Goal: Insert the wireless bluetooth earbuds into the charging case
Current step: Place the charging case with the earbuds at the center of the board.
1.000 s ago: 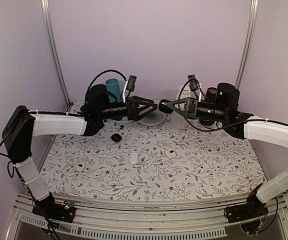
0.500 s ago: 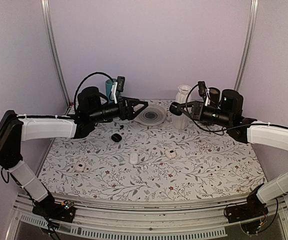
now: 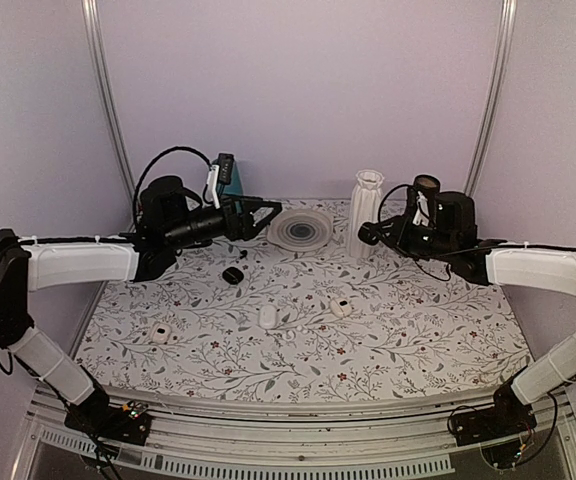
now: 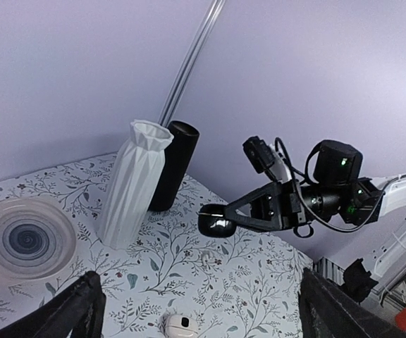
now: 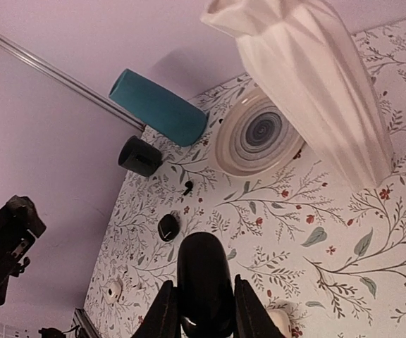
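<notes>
The right gripper (image 5: 204,299) is clamped on a glossy black pebble-shaped charging case (image 5: 203,271), held above the floral-patterned worktop (image 5: 287,232). The left gripper (image 3: 261,213) gapes wide, empty. A tiny black stemmed earbud (image 5: 187,187) lies on the worktop.

The surface (image 3: 418,340) is white, printed all over with grey-green leafy sprigs and little red flowers. The plate (image 3: 301,229) shows concentric grey and white rings, darkest at its centre. The vase (image 3: 366,205) is plain white, the tube (image 4: 173,165) next to it matt black, and the cup (image 5: 159,108) teal. The held case (image 5: 204,282) in the black right hand (image 3: 367,234) is glossy black. The loose case (image 3: 232,275) is black too, and the three white cases (image 3: 267,316) look creamy. The walls (image 3: 298,90) are pale lilac.
</notes>
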Action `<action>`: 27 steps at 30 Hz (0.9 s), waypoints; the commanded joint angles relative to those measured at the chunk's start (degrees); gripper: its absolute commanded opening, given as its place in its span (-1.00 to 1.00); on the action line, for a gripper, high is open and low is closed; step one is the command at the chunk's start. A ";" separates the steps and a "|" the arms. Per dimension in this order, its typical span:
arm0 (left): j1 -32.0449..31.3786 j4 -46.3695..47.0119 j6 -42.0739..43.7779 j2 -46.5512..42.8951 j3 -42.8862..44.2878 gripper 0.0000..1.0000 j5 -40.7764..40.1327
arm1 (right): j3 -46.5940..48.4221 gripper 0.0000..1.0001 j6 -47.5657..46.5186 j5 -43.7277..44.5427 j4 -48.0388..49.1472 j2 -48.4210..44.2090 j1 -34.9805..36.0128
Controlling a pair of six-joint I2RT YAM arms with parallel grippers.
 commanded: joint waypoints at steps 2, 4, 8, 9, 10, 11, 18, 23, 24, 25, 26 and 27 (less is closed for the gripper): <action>1.05 -0.25 0.99 -3.30 -2.15 0.92 0.65 | 1.26 -0.95 2.29 4.54 -5.68 5.19 -2.11; 1.31 -0.39 1.06 -3.85 -2.56 0.92 0.94 | 1.35 -0.95 2.41 5.80 -6.49 6.46 -2.94; 1.70 -0.42 0.82 -4.11 -3.03 0.92 1.28 | 2.28 -0.95 2.09 3.78 -8.30 10.77 -6.38; 1.76 -0.39 0.73 -3.94 -2.98 0.92 1.57 | 2.78 -0.95 2.01 3.12 -8.64 11.94 -6.92; 1.80 -0.41 0.64 -3.68 -2.77 0.92 2.14 | 3.19 -0.95 1.67 2.45 -8.76 13.08 -7.44; 1.85 -0.40 0.54 -3.57 -2.62 0.92 2.53 | 3.65 -0.94 1.44 2.01 -8.87 14.03 -7.74; 1.83 -0.35 -0.41 -2.65 -2.00 0.92 3.98 | 7.01 -0.94 0.09 -0.13 -8.77 20.00 -8.66; 1.87 -1.54 -0.57 -2.27 -1.17 0.92 4.82 | 8.94 -0.93 -0.09 -2.02 -8.89 23.73 -9.65; 1.87 -1.65 -0.53 -2.29 -1.13 0.92 4.86 | 9.16 -0.93 -0.12 -2.40 -8.91 24.24 -9.76; 1.87 -1.87 -0.49 -2.33 -1.03 0.92 4.87 | 9.32 -0.93 -0.13 -2.68 -8.86 24.75 -9.85; 1.87 -2.09 -0.44 -2.33 -0.95 0.92 4.87 | 9.61 -0.92 -0.19 -2.97 -8.97 25.20 -9.85; 1.87 -2.22 -0.42 -2.23 -0.82 0.92 4.98 | 10.03 -0.91 -0.34 -3.20 -9.25 25.71 -9.87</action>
